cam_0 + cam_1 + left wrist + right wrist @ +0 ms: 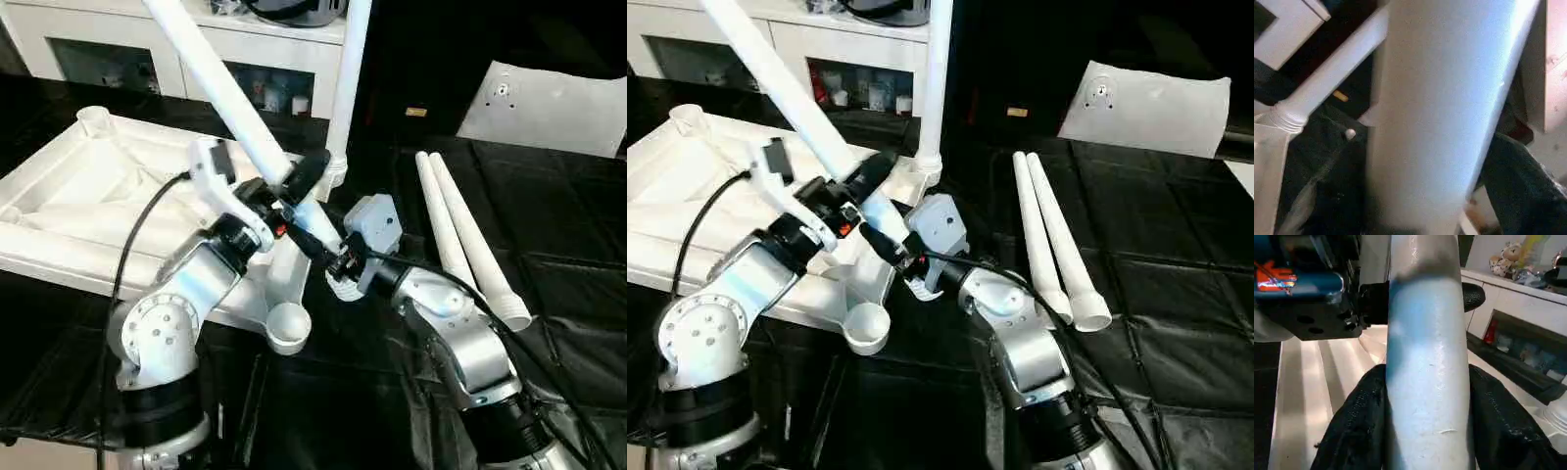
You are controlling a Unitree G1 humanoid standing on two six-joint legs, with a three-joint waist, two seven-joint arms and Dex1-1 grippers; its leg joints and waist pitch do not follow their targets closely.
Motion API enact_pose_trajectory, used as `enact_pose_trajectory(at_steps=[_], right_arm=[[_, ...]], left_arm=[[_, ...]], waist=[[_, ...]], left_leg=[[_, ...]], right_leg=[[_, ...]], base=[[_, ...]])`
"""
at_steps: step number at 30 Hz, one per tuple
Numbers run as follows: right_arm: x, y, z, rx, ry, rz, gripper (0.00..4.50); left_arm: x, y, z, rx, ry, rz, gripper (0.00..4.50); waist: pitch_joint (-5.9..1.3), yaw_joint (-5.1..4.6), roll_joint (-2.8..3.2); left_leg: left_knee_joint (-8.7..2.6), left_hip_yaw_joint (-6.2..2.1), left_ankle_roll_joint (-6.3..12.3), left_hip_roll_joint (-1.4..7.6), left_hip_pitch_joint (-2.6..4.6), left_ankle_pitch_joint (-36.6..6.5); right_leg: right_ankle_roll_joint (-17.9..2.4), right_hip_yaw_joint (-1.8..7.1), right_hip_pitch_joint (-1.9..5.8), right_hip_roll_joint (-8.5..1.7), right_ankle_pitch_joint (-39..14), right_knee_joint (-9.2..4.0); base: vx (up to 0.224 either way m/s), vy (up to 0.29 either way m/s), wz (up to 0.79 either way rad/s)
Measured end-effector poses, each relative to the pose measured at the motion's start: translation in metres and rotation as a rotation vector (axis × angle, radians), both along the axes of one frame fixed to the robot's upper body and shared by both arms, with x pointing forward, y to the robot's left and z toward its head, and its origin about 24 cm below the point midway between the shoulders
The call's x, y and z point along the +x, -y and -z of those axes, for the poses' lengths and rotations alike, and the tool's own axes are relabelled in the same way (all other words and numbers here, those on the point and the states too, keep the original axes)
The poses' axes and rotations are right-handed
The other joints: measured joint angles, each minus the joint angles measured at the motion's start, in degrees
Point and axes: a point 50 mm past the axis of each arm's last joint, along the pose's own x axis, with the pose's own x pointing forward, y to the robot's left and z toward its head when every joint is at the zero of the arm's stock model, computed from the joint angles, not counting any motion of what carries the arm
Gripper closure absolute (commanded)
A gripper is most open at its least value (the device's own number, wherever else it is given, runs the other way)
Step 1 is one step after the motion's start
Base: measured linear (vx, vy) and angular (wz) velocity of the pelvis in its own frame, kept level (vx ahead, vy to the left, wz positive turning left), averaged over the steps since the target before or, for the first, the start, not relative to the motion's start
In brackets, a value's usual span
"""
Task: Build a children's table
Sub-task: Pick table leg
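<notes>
Black sheeting covers the bench (549,225), with white cabinets behind. From the head view, the tabletop (88,196) lies underside up on the robot's left, one leg (345,78) already upright in its far corner socket and two spare legs (460,235) lying well to the right. The held leg (220,88) slants up and away to the left, its threaded end low beside the near corner socket (287,328). The left end effector (294,186) straddles it higher up; whether it clamps I cannot tell

Left wrist view: that leg (1449,112) runs lengthwise close ahead

Right wrist view: the right end effector (1427,426) is clamped on the leg's lower end, so it seems nearer the socket
</notes>
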Motion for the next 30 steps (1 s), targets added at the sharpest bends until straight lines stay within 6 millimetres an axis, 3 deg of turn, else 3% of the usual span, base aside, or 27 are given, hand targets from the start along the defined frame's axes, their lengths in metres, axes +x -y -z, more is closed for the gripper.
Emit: enact_pose_trajectory(at_steps=[9,17,30], right_arm=[[-0.001,-0.002,0.001,0.0,0.009,-0.015,2.65],[-0.001,-0.002,0.003,-0.008,-0.002,-0.031,2.65],[-0.001,-0.003,0.007,-0.012,-0.002,-0.036,2.65]], left_arm=[[-0.002,-0.007,0.002,-0.081,-0.048,-0.014,2.14],[-0.004,-0.009,0.004,-0.078,-0.074,-0.019,2.27],[-0.007,-0.009,0.002,0.21,0.086,-0.01,2.61]], waist=[[0.01,-0.08,-0.31],[0.01,-0.03,-0.32],[0.0,0.05,-0.35]], left_leg=[[0.0,0.0,0.0,0.01,0.0,0.0],[0.0,0.0,0.0,0.02,0.0,0.0],[0.0,0.0,-0.01,0.04,0.02,0.0]], right_leg=[[0.0,0.0,0.0,0.01,0.0,0.0],[0.0,0.0,0.0,0.01,0.0,0.0],[0.0,0.01,0.01,0.02,0.0,0.05]], base=[[0.0,0.0,0.0],[0.0,0.0,0.0],[0.0,0.0,0.0]])
